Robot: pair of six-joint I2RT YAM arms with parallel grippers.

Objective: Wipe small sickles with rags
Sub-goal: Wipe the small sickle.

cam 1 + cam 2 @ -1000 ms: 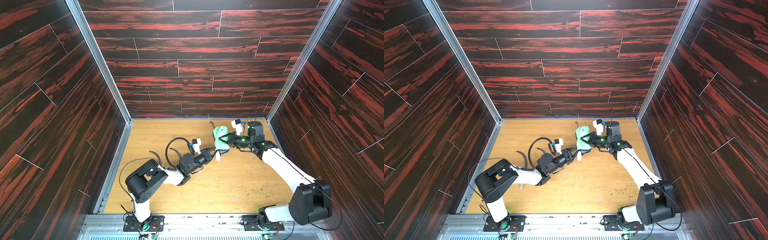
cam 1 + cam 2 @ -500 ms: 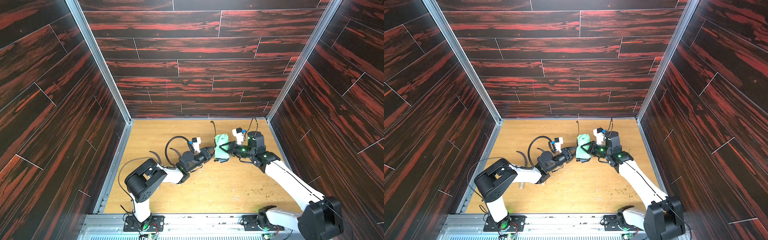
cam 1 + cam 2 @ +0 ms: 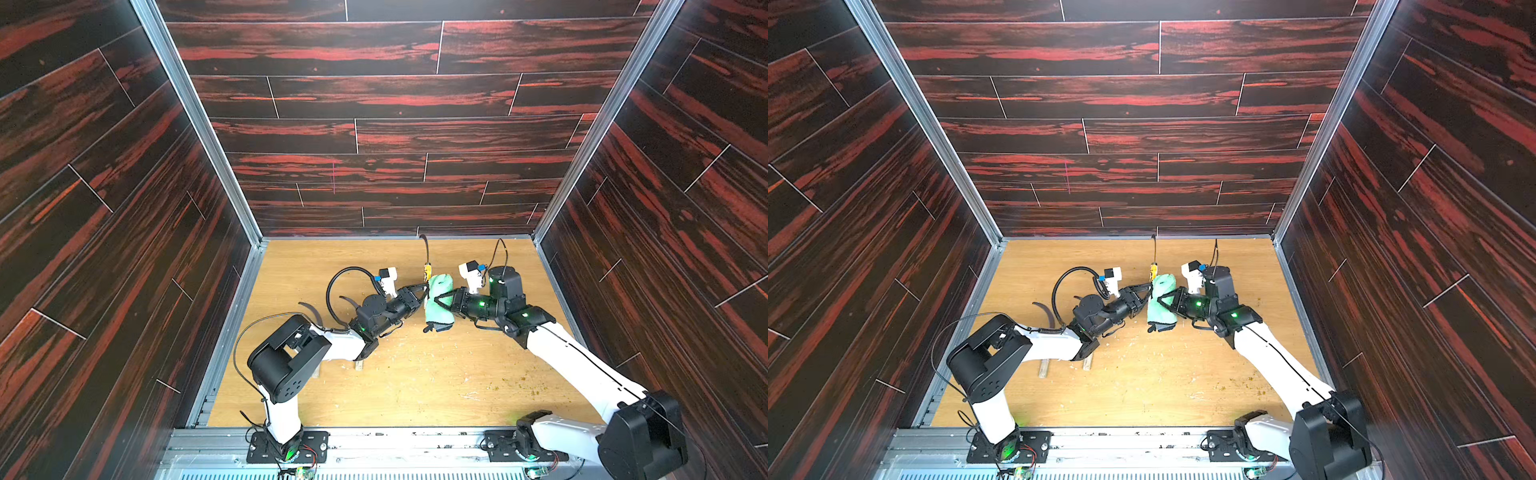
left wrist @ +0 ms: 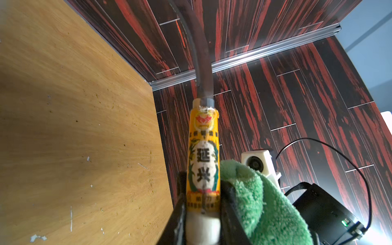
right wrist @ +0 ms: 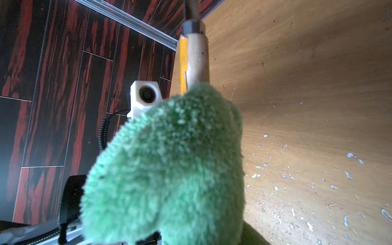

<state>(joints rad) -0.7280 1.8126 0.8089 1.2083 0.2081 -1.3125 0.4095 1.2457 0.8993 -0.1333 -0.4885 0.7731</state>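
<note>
My left gripper (image 3: 419,291) (image 4: 201,191) is shut on the pale handle of a small sickle (image 3: 427,271) (image 3: 1153,270) (image 4: 202,161) with a yellow label. Its thin dark blade (image 3: 424,248) points toward the back wall. The green fluffy rag (image 3: 438,303) (image 3: 1160,305) (image 5: 169,165) rests against the handle's side, beside the left fingers (image 4: 228,197). My right gripper (image 3: 448,300) (image 3: 1170,301) is shut on the rag. In the right wrist view the rag hides its jaws, and the sickle's handle (image 5: 197,59) sticks out above it.
Two more small sickles lie under my left arm, with dark blades (image 3: 312,312) (image 3: 1044,311) and handle ends (image 3: 359,365) (image 3: 1087,361) showing. Pale crumbs and scratches mark the wooden floor (image 3: 436,382). Dark panelled walls (image 3: 374,178) close in three sides.
The right gripper has drawn the rag along the sickle toward the front, off the blade and down onto the handle. The blade now shows bare. The left gripper has kept hold of the sickle.
</note>
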